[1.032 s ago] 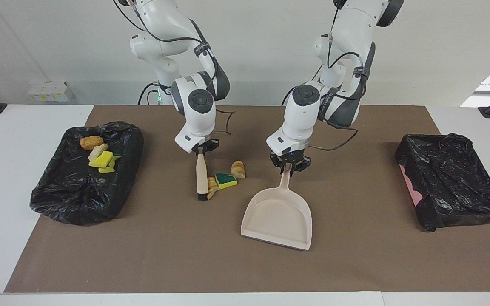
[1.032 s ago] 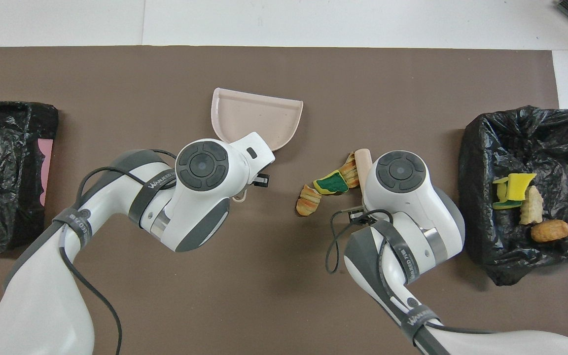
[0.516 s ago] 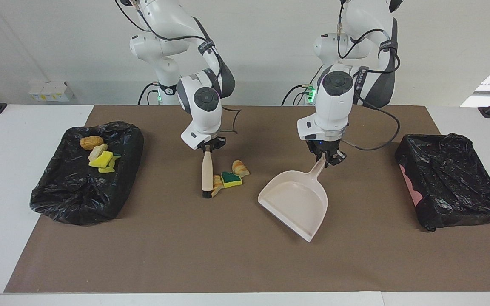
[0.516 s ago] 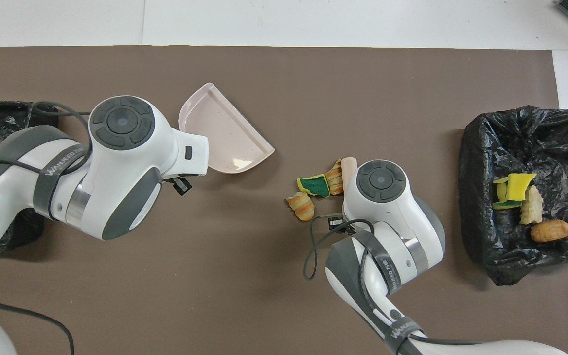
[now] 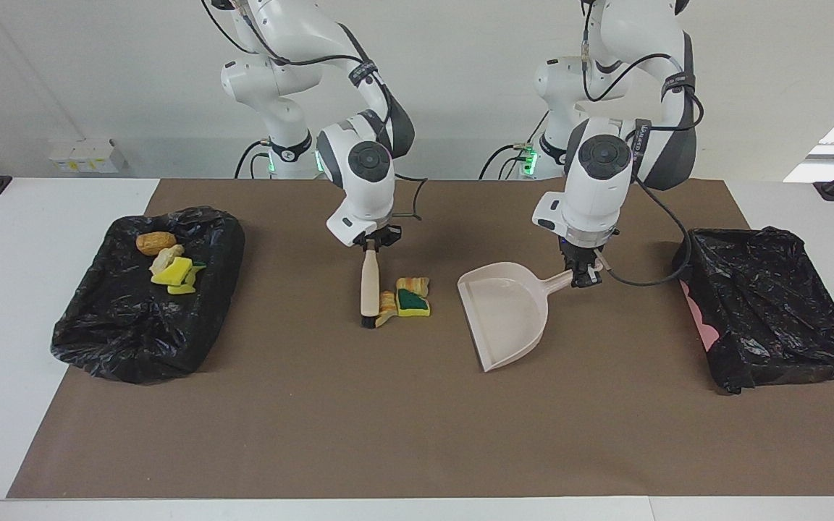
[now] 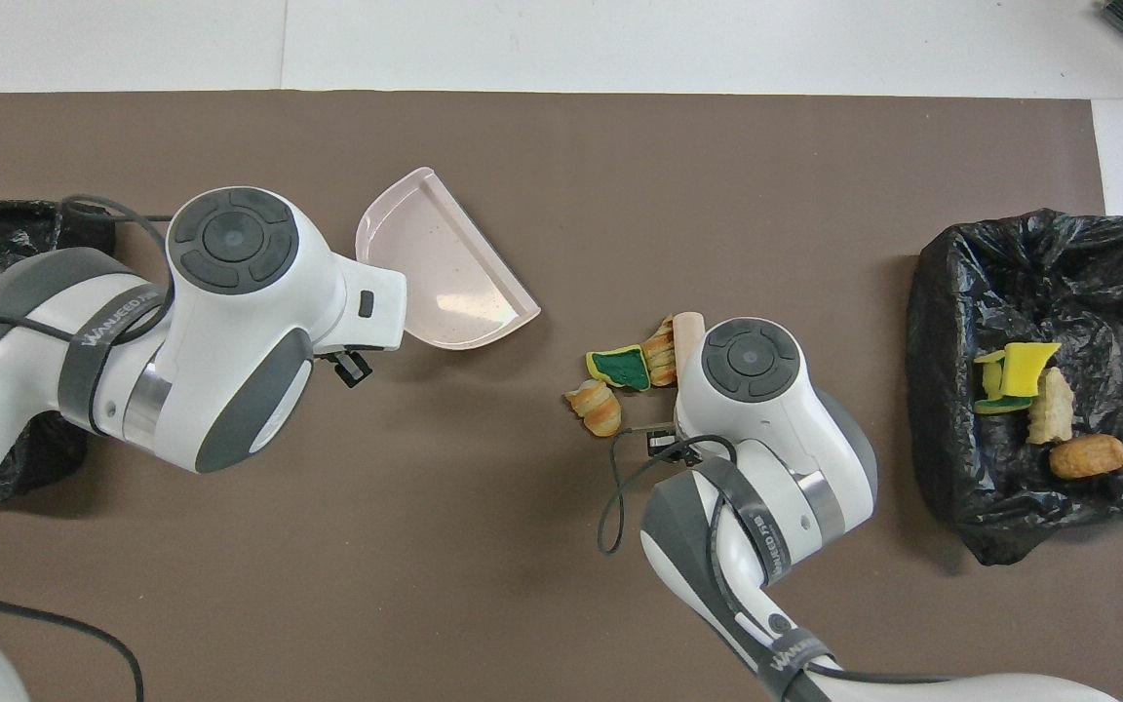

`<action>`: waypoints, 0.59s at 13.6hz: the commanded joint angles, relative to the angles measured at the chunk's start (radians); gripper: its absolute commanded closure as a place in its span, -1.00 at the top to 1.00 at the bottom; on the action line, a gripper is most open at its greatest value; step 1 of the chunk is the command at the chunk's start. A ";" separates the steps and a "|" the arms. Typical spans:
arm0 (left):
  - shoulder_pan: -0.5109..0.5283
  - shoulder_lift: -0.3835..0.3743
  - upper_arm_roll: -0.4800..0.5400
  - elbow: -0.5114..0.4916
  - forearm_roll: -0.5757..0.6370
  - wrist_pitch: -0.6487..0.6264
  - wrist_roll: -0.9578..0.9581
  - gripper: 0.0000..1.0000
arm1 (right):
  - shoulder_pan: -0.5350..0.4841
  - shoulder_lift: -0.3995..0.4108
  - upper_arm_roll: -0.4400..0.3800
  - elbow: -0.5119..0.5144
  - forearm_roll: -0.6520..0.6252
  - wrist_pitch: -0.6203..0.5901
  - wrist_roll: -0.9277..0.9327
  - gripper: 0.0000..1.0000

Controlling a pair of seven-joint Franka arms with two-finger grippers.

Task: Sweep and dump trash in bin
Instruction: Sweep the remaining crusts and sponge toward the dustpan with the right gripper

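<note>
Left gripper: the left gripper (image 5: 582,273) is pinched on the handle of the dustpan (image 5: 505,312).
Right gripper: the right gripper (image 5: 371,243) is clamped on the top of the brush (image 5: 369,287), which lies nearly level in front of it, bristles on the mat.
Change, pan: over the last second the dustpan has swung round; its open mouth now faces the brush.
Change, brush: it has shifted toward the pan, bunching three scraps (image 5: 407,298) beside its bristle end.
Meaning: judged as set-up still under way; the sweep into the pan remains.
Trash placed: four pieces (image 5: 168,263) lie in the bin (image 5: 91,325) at the right arm's end.
Facing view only: both grips.
Both views: the gap between scraps (image 6: 623,370) and pan lip (image 6: 484,327).
</note>
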 commanded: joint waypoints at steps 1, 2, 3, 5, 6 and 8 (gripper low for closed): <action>0.005 -0.072 -0.003 -0.108 -0.028 0.041 0.053 -1.00 | 0.022 -0.009 0.005 -0.015 0.053 0.015 0.026 -1.00; 0.004 -0.080 -0.003 -0.140 -0.029 0.066 0.055 -1.00 | 0.042 -0.007 0.003 -0.010 0.070 0.019 0.036 -1.00; -0.001 -0.100 -0.005 -0.168 -0.029 0.089 0.056 -1.00 | 0.045 0.000 0.003 -0.002 0.076 0.023 0.049 -1.00; -0.004 -0.115 -0.006 -0.214 -0.029 0.106 0.050 -1.00 | 0.063 0.031 0.005 0.036 0.078 0.033 0.079 -1.00; -0.018 -0.117 -0.006 -0.233 -0.029 0.116 0.047 -1.00 | 0.071 0.042 0.005 0.057 0.095 0.035 0.082 -1.00; -0.027 -0.135 -0.006 -0.266 -0.029 0.138 0.047 -1.00 | 0.080 0.066 0.005 0.105 0.135 0.035 0.089 -1.00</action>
